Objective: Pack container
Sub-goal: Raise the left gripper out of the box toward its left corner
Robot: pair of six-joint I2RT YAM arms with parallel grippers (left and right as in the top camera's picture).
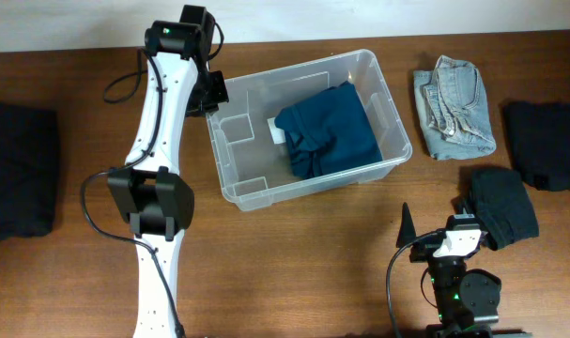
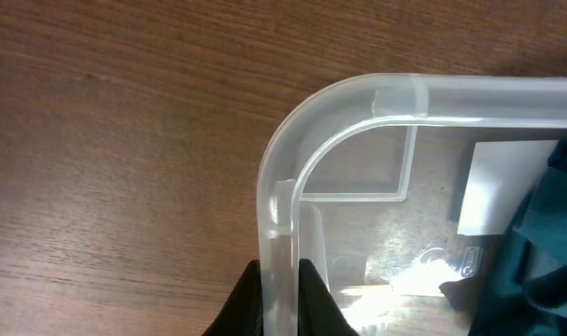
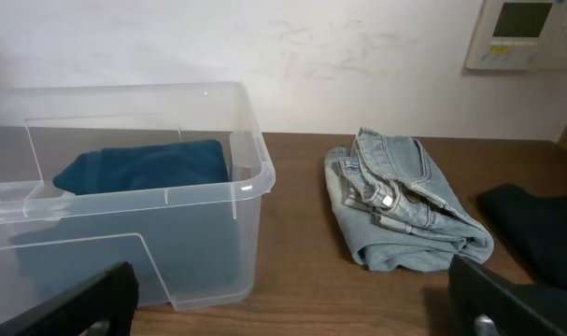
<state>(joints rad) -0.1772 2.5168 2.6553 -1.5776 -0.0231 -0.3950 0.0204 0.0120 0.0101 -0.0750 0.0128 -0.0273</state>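
Observation:
The container [image 1: 294,68], a clear plastic bin, stands slightly turned at the table's middle. It holds a folded teal garment [image 1: 327,127] beside a white label [image 1: 275,130] on its base. My left gripper [image 1: 209,94] is at the bin's back left corner. In the left wrist view, the left gripper [image 2: 281,303] is shut on the container's wall [image 2: 276,187], one black finger outside and one inside. My right gripper [image 1: 437,221] stands open near the front edge, right of the bin. Nothing lies between the right gripper's [image 3: 297,308] fingers, and the container [image 3: 250,177] is ahead to its left.
Folded light-blue jeans [image 1: 454,105] lie right of the bin. A black garment [image 1: 502,207] sits beside the right gripper, another black one [image 1: 547,145] at the right edge, and a dark pile [image 1: 17,169] at the far left. A wall panel [image 3: 526,33] hangs behind.

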